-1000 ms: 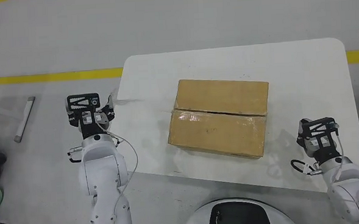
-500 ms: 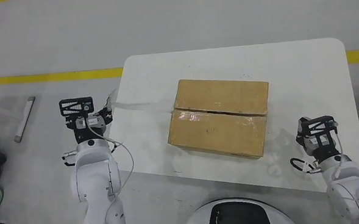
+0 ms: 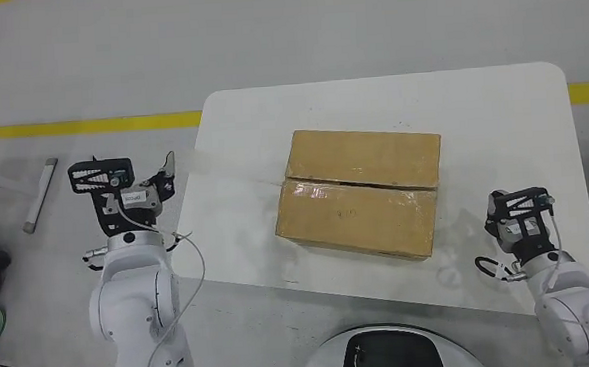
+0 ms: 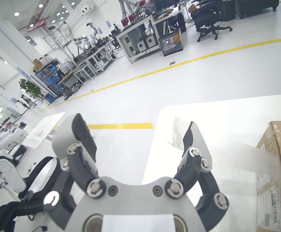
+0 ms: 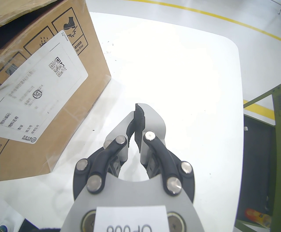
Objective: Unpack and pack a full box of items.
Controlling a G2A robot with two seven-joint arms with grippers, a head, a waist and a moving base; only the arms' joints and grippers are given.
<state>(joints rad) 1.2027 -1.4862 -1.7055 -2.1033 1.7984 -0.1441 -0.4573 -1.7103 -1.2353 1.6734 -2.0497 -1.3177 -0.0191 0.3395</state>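
Note:
A closed brown cardboard box (image 3: 360, 193) lies in the middle of the white table (image 3: 390, 98), its top seam running lengthwise. My left gripper (image 3: 132, 177) hangs open over the floor, just off the table's left edge. A strip of clear tape (image 3: 229, 172) stretches from the box's left end to one of its fingers (image 4: 191, 140). That strip (image 4: 241, 153) leads to the box's seam. My right gripper (image 3: 521, 212) is shut and empty above the table, right of the box. Its pads (image 5: 138, 125) meet beside the labelled box side (image 5: 44, 77).
A yellow line (image 3: 81, 125) crosses the floor behind the table. A grey bar (image 3: 38, 194) lies on the floor at the far left. A green cart (image 5: 261, 136) stands off the table's right edge. Bare tabletop surrounds the box.
My left gripper has moved left, away from the table and out over the floor, drawing the tape strip out longer. The right arm and the box have stayed put.

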